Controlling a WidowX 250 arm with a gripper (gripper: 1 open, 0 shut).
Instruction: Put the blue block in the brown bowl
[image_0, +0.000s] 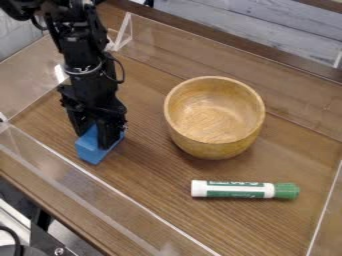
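The blue block (92, 147) rests on the wooden table at the left. My black gripper (96, 133) comes down on it from above, its fingers closed against the block's upper sides. To the right stands the brown bowl (214, 117), round, thick-walled and empty, about a hand's width from the block. The block's top is hidden between the fingers.
A white-and-green marker (245, 189) lies on the table in front of the bowl. Clear plastic walls (54, 190) ring the work area, with a low front wall close to the block on the left.
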